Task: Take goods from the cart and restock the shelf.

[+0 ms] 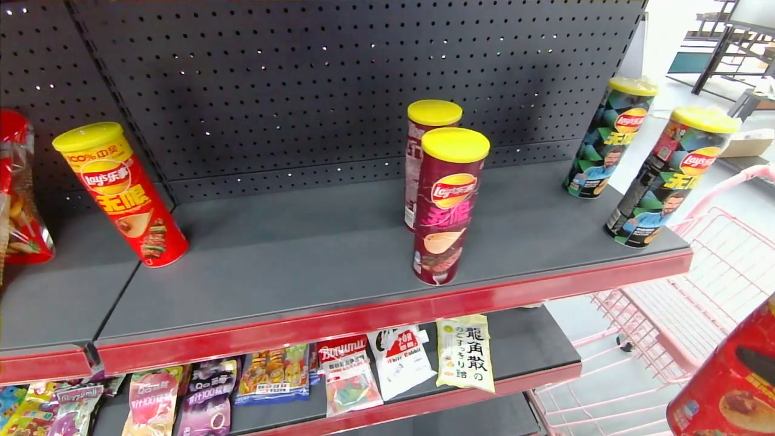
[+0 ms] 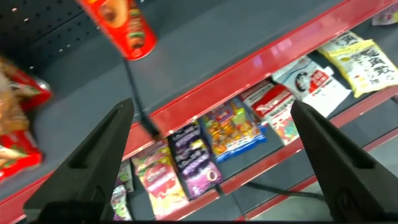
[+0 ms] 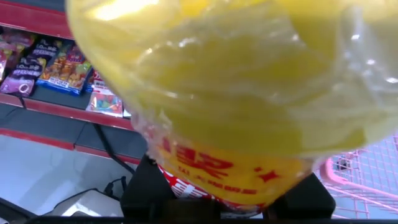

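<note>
My right pincer [image 3: 224, 198] is clamped on a red cylindrical chip tube with a yellow plastic lid [image 3: 217, 93], its dark jaws on either side of the tube's body. In the head view that held tube sits at the lower right, with the pink wire cart [image 1: 714, 272] behind it. My left pincer [image 2: 212, 106] is released, jaws spread wide with nothing between them, hanging in front of the red front lip of the grey metal upper shelf [image 1: 303, 266]. On that shelf a second red yellow-lidded tube [image 1: 121, 194] stands toward the left. Near the middle is a maroon tube [image 1: 448, 206] with another maroon tube [image 1: 427, 139] right behind it. A dark green-patterned tube [image 1: 669, 178] and its twin [image 1: 608, 139] stand at the right end. A red snack bag [image 1: 18, 194] is at the far left. Flat colourful snack packets [image 1: 363, 369] lie on the lower shelf beneath.
</note>
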### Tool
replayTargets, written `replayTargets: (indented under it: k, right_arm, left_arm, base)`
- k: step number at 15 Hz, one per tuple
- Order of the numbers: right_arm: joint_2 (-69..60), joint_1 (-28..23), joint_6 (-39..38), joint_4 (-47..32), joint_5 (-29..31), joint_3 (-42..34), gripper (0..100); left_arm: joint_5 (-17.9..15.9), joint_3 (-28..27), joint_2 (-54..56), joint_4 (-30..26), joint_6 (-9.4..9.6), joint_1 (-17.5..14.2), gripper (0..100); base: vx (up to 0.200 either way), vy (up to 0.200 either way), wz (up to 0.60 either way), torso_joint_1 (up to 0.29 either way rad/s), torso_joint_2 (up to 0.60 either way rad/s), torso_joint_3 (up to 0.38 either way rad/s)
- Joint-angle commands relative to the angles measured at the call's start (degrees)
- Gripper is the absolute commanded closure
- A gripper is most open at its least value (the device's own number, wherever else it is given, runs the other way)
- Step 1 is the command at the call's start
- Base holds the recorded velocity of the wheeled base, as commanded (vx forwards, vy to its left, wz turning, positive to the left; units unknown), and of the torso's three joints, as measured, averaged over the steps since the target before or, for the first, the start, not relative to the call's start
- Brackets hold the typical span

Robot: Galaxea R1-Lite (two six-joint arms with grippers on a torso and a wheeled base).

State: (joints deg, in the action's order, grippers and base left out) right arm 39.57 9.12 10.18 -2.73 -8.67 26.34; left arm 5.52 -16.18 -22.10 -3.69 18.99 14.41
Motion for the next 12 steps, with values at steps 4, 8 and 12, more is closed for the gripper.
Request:
replayTargets:
  k: [4, 8, 12]
  right_arm:
    - [0.33, 0.02, 0.19, 0.01, -0.03, -0.06, 100]
    - [0.86, 0.11, 0.19, 0.18, -0.21, -0.06, 100]
    - [1.12, 0.02, 0.19, 0.18, -0.12, -0.15, 100]
  left_arm:
    - [0.01, 0.09, -0.22, 0.00, -0.01, 0.00, 0]
    - [0.01, 0.18, -0.31, -0.09, -0.01, 0.00, 0]
    - [0.01, 0.27, -0.40, -0.09, -0.01, 0.00, 0]
  base:
    - [0.000, 0.200, 0.00, 0.005, 0.00, 0.001]
    - [0.000, 0.200, 0.00, 0.004, 0.00, 0.004]
    - [0.000, 0.200, 0.00, 0.001, 0.00, 0.002]
